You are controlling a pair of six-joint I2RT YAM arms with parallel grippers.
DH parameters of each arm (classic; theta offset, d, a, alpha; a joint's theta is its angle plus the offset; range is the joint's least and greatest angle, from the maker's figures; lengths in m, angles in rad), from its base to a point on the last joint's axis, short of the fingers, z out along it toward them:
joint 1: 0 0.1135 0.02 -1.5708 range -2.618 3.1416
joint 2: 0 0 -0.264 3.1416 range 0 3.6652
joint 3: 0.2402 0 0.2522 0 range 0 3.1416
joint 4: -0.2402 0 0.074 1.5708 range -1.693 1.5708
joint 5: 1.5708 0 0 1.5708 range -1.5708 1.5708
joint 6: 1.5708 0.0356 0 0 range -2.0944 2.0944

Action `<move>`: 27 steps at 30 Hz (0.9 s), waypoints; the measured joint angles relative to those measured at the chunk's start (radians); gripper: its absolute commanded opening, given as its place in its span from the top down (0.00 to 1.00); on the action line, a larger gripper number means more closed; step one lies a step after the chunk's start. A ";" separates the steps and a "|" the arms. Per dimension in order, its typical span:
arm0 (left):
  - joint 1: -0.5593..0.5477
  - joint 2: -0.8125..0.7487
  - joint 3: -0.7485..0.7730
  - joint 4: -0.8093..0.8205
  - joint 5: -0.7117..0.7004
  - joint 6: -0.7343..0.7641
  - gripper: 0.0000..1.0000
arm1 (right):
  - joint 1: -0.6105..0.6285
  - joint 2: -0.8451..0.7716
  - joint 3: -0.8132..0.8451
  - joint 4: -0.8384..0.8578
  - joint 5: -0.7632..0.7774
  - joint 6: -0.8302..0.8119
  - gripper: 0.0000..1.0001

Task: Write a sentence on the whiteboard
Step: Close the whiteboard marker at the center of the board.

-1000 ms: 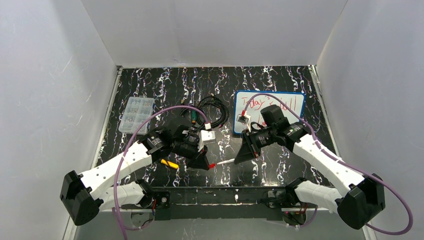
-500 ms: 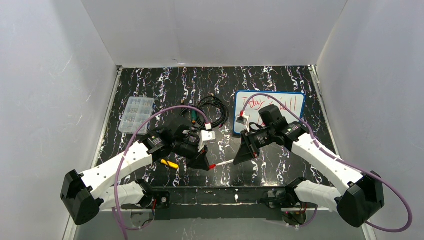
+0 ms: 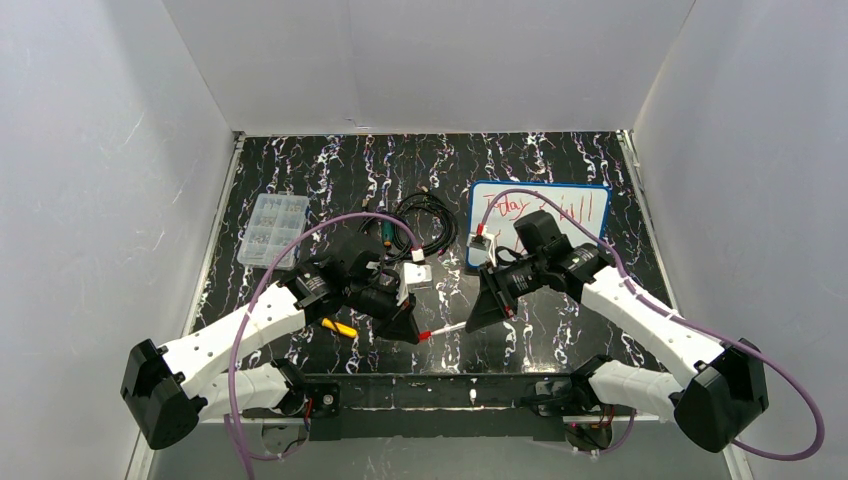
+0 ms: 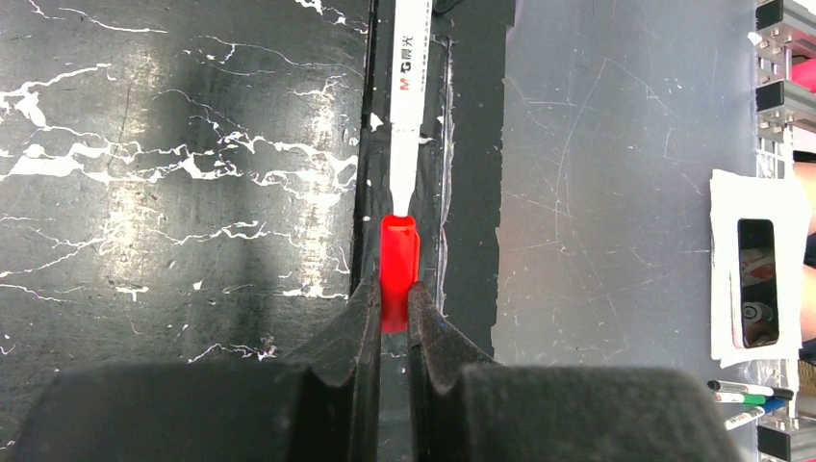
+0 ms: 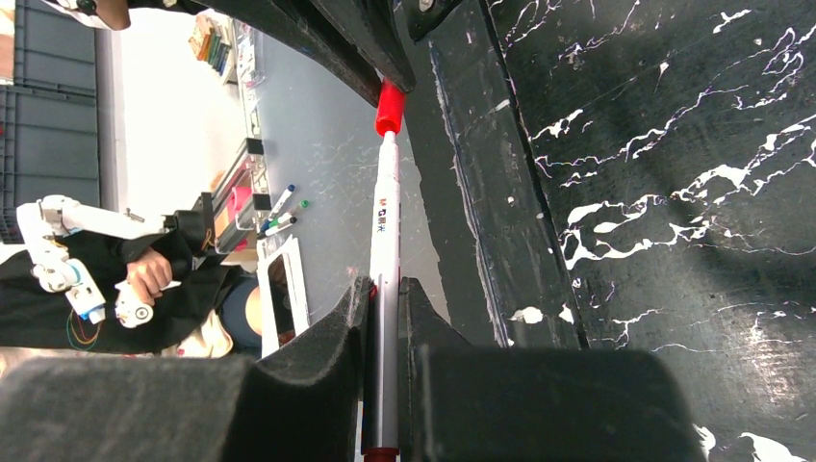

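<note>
The whiteboard (image 3: 592, 212), white in a blue frame, lies at the back right with the red sentence (image 3: 508, 206) on it, partly hidden by my right arm. A white marker (image 3: 452, 326) hangs between the two grippers above the table's front edge. My left gripper (image 4: 392, 298) is shut on its red cap (image 4: 399, 265). The marker's barrel (image 4: 409, 77) runs into that cap. My right gripper (image 5: 384, 289) is shut on the barrel (image 5: 385, 212) near its rear end, and the red cap (image 5: 390, 106) shows at the far tip.
A clear plastic box (image 3: 273, 230) sits at the back left and a black cable coil (image 3: 425, 222) at the centre back. A yellow pen (image 3: 340, 327) lies under my left arm. A small white camera sits on my left gripper. The table's front rail (image 3: 440, 392) runs just below the marker.
My right gripper has crept slightly left with the marker, bringing its tip up to the red cap. The left arm has barely moved.
</note>
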 measured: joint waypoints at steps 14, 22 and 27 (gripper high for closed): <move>-0.024 0.000 0.000 0.003 0.020 0.004 1.00 | 0.039 0.059 0.018 0.019 -0.027 -0.008 0.99; -0.033 0.000 0.000 -0.003 0.018 -0.001 1.00 | 0.081 0.099 0.026 0.029 -0.031 -0.012 0.99; -0.040 -0.007 -0.008 -0.002 0.011 -0.031 1.00 | 0.114 0.122 0.030 0.050 -0.024 -0.010 0.99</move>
